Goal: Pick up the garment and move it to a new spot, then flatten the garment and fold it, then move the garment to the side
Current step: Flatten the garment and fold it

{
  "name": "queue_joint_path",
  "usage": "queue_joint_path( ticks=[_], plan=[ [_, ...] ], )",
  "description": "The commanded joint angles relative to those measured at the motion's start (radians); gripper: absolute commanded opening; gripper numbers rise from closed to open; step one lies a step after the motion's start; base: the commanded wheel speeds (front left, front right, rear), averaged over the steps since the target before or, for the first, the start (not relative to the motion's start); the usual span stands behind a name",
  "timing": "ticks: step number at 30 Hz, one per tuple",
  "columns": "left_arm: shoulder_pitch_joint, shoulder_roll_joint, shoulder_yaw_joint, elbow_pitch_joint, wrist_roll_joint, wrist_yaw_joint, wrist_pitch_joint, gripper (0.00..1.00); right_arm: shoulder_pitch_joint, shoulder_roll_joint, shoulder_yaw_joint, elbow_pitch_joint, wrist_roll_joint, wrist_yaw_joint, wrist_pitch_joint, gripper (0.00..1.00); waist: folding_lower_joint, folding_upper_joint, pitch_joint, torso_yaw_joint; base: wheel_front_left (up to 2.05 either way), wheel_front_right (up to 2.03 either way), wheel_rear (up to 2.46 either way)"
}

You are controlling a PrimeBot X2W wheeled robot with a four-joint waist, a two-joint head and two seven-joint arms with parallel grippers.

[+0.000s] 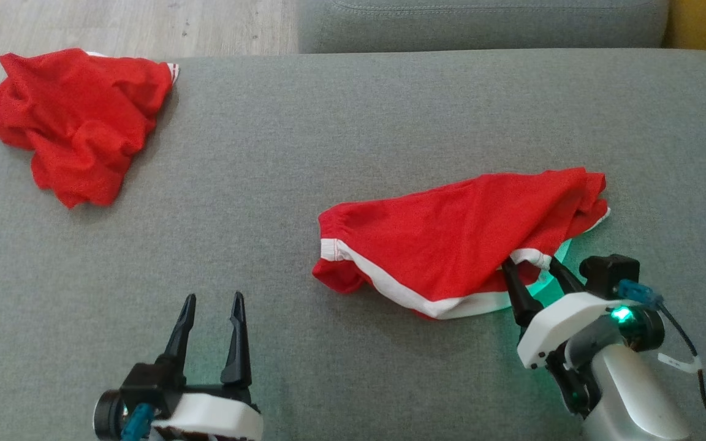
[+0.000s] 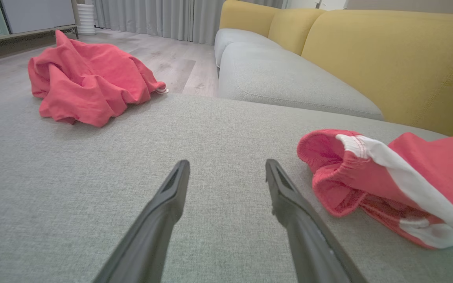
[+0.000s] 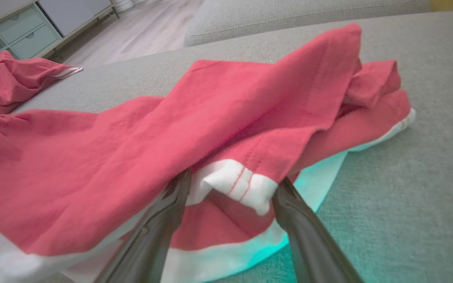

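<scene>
The garment [image 1: 457,239], red shorts with white trim, lies rumpled on the grey cushion [image 1: 353,122], right of centre. My right gripper [image 1: 529,263] is at its near edge. In the right wrist view the gripper [image 3: 232,181] stands open, its fingers on either side of a white-trimmed fold of the garment [image 3: 210,118], with red cloth draped over the tips. My left gripper [image 1: 214,297] is open above bare cushion, well left of the garment. The left wrist view shows that gripper [image 2: 227,163] with nothing between its fingers and the garment [image 2: 387,184] at its right.
A second crumpled red garment [image 1: 77,122] lies at the cushion's far left corner, near the edge over the wooden floor [image 1: 114,24]. Another grey seat cushion [image 1: 482,24] sits beyond, and a yellow backrest [image 2: 387,59] rises to the right.
</scene>
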Motion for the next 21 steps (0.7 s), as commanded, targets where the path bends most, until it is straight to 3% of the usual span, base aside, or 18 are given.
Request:
queue_joint_path(
  ticks=[1,4,5,6,8,9,15,21],
  plan=[
    [-0.047,0.016,0.027,-0.028,-0.006,0.004,-0.006,1.00,-0.036,-0.002,0.026,-0.039,0.000,-0.001,-0.014,1.00,0.0000,0.0000,0.000,-0.001,0.00,0.00,0.00],
    [-0.047,0.018,0.027,-0.029,-0.007,0.006,-0.005,1.00,-0.040,0.002,0.033,-0.046,0.001,-0.001,-0.009,1.00,0.0000,0.0000,0.001,-0.003,0.00,0.00,0.00],
    [-0.048,0.018,0.026,-0.029,-0.008,0.006,-0.005,1.00,-0.043,0.002,0.035,-0.046,0.001,-0.001,-0.006,0.86,0.0000,0.0000,0.002,-0.004,0.00,0.00,0.00],
    [-0.048,0.019,0.026,-0.029,-0.008,0.006,-0.005,1.00,-0.047,0.002,0.036,-0.043,-0.001,-0.001,-0.005,0.45,0.0000,0.0000,0.003,-0.004,0.00,0.00,0.00],
    [-0.051,0.019,0.025,-0.029,-0.009,0.006,-0.004,1.00,-0.057,0.000,0.036,-0.035,-0.004,-0.001,-0.007,0.22,0.0000,0.0000,0.004,-0.004,0.00,0.00,0.00],
    [-0.052,0.019,0.024,-0.028,-0.010,0.006,-0.004,1.00,-0.061,0.000,0.034,-0.031,-0.006,-0.001,-0.009,0.17,0.0000,0.0000,0.004,-0.003,0.00,0.00,0.00],
    [-0.052,0.020,0.020,-0.027,-0.012,0.011,-0.003,1.00,-0.079,0.002,0.019,-0.019,-0.018,-0.001,-0.025,0.00,0.0000,0.0000,0.002,-0.003,0.00,0.00,0.00],
    [-0.048,0.023,0.019,-0.027,-0.015,0.013,-0.004,1.00,-0.075,-0.001,0.006,-0.027,-0.026,-0.001,-0.045,0.00,0.0000,0.0000,-0.005,-0.009,0.00,0.00,0.00]
  ],
)
